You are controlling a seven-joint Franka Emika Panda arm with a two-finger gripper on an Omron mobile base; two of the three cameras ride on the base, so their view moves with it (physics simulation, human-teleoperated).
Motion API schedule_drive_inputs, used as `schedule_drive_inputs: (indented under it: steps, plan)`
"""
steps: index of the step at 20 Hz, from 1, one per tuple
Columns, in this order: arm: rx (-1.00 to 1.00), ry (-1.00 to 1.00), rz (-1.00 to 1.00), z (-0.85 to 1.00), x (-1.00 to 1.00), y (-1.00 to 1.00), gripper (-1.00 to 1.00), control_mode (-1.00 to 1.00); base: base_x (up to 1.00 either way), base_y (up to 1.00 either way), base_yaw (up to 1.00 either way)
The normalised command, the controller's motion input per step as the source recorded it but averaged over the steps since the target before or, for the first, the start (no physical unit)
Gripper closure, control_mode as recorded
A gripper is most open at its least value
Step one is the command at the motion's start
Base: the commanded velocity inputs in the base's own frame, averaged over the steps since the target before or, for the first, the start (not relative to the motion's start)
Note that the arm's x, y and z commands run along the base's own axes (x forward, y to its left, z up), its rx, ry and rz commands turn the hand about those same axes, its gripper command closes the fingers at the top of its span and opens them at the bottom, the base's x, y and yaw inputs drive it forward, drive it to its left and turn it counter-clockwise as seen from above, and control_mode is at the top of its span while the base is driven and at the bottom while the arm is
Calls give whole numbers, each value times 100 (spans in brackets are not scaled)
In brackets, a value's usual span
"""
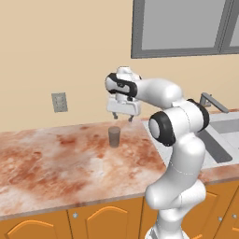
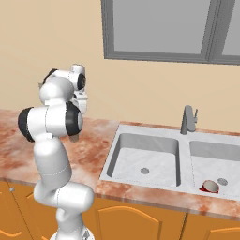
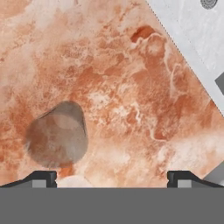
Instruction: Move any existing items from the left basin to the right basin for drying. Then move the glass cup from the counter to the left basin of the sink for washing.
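Observation:
The glass cup [image 1: 114,137], a greyish-brown tumbler, stands upright on the marbled counter [image 1: 56,158], left of the sink [image 1: 219,135]. My gripper [image 1: 122,117] hangs open just above it and slightly to its right, holding nothing. In the hand view the cup [image 3: 57,134] lies at the lower left, near the left fingertip [image 3: 43,178], and the gripper [image 3: 113,179] looks down on bare counter. The red mug [image 2: 210,187] lies tipped in the right basin [image 2: 225,154], near its front edge. The left basin [image 2: 145,159] holds nothing.
The angular grey faucet [image 2: 188,120] rises behind the sink between the basins. A wall outlet [image 1: 59,101] sits on the wall behind the counter. The sink rim [image 3: 192,30] crosses the hand view's upper right. A grey-framed window is above.

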Motion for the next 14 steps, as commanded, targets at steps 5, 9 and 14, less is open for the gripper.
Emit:
schedule_drive_inputs:
  steps: [5,9,14]
  plan:
    - [0,2,0,-8,23,2,-100,-100,0,0,0]
    - [0,0,0,-16,5,0,-100,-100,0,0,0]
    - [0,0,0,-3,0,0,-100,-100,0,0,0]
